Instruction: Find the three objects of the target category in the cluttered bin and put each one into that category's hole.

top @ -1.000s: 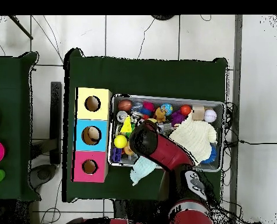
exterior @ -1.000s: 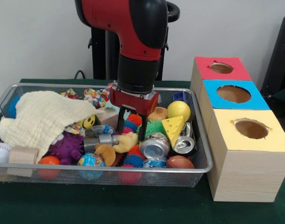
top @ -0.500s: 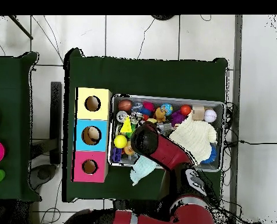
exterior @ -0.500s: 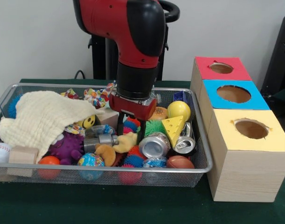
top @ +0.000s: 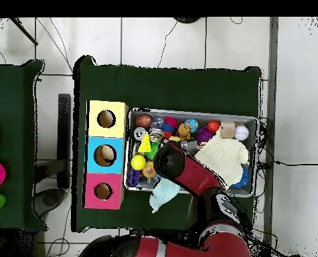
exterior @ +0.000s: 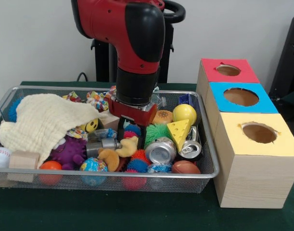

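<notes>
Down among the toys, the gripper [exterior: 131, 136] is reaching into the middle of the wire-mesh bin [exterior: 207, 169], its two dark fingers [exterior: 122, 130] standing apart and straddling a red and blue spiky ball [exterior: 131, 131]; whether they are touching it cannot be told, since the tips are sinking behind the clutter. From overhead the red arm [top: 188, 175] is covering the gripper and the bin's centre completely. Just beside the fingers a yellow plush toy [exterior: 128, 146] is lying, with a green spiky ball [exterior: 158, 131], a yellow cheese wedge [exterior: 179, 132] and two dented silver cans [exterior: 161, 150] toward the boxes; no writing on the cans is readable. A cream cloth [exterior: 43, 123] is draping over the bin's other end, hiding whatever lies under it except a smiley ball [exterior: 91, 125] peeking out. A baseball [exterior: 1, 157] is being cut off by the picture's edge. Beside the bin, three wooden boxes are standing in a row, their holes open on top: red [exterior: 228, 70], blue [exterior: 241, 96] and yellow [exterior: 259, 133].
</notes>
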Controlling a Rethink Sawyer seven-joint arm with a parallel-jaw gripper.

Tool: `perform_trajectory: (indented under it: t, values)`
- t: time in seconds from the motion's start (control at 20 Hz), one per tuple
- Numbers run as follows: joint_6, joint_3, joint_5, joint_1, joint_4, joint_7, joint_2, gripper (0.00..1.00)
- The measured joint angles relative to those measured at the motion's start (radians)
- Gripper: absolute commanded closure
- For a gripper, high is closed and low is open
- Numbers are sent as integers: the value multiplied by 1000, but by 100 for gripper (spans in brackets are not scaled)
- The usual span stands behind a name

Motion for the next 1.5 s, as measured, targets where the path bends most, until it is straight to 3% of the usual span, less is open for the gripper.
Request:
perform_trajectory:
  t: [0.3,0.35,1.2,1.5]
  values:
    - [-3,9,0,-5,-1,0,3,0]
    - [-6,14,0,-10,-1,0,5,100]
    - [-7,23,-25,-22,-4,0,1,100]
    - [70,-17,-28,22,8,0,-83,100]
